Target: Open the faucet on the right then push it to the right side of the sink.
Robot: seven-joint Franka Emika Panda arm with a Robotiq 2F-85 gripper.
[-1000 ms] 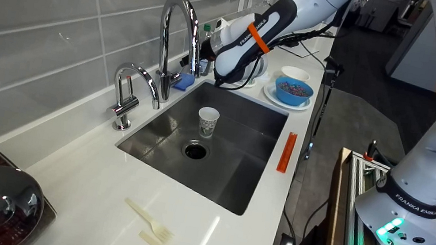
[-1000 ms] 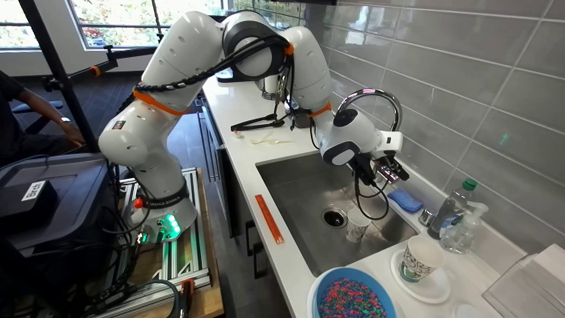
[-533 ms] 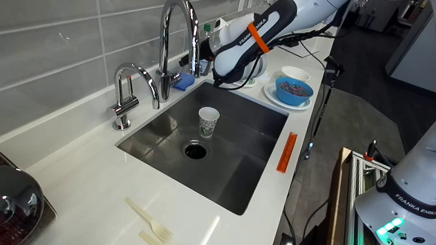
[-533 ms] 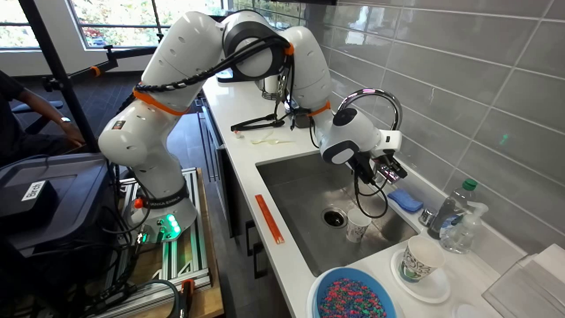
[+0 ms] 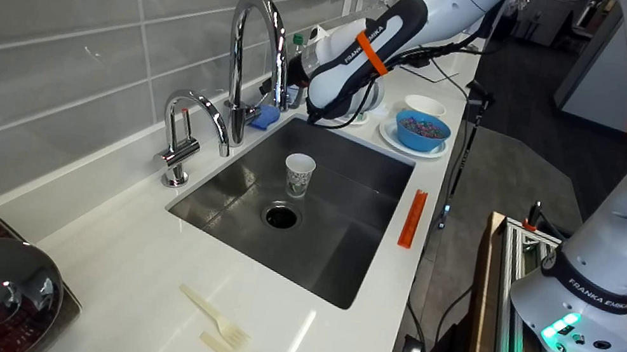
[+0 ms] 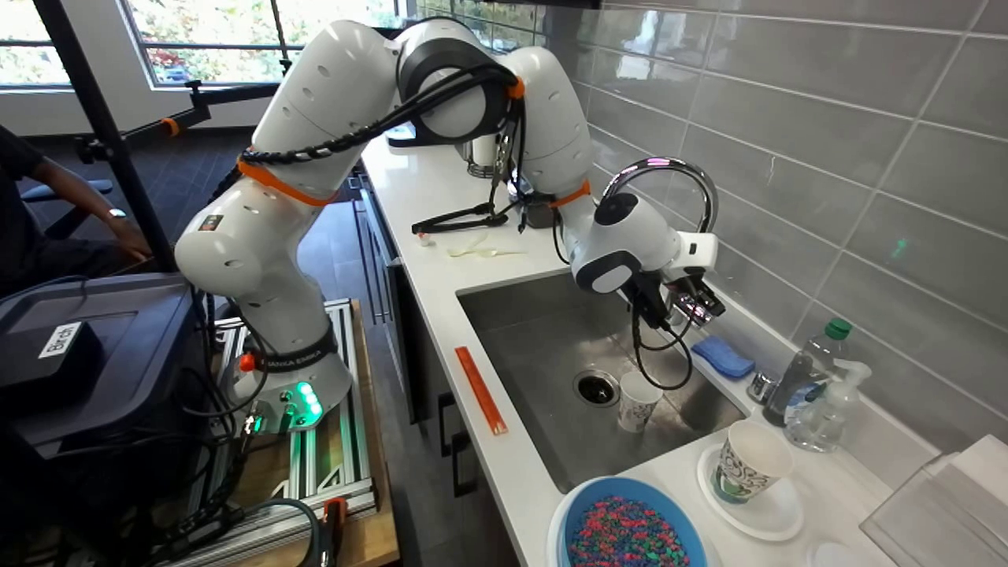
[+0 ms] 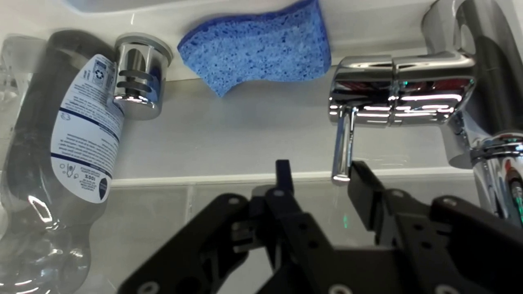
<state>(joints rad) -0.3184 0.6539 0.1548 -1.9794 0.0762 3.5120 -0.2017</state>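
Note:
The tall chrome faucet stands behind the sink, with its arch also visible in an exterior view. In the wrist view its body is at the right edge. Its thin lever points down in that view from a chrome cylinder. My gripper is open, with the lever's tip between its fingertips, close to or touching the right one. The gripper also shows beside the faucet in an exterior view. In the remaining view the faucet's arch partly hides it.
A smaller chrome faucet stands nearer that camera. A paper cup stands in the sink. A blue sponge, a chrome cap and a clear soap bottle lie near the gripper. The tiled wall is close behind.
My gripper's fingers have shifted very slightly beside the tall faucet. The faucet's arch, the cup and the other objects have not visibly moved.

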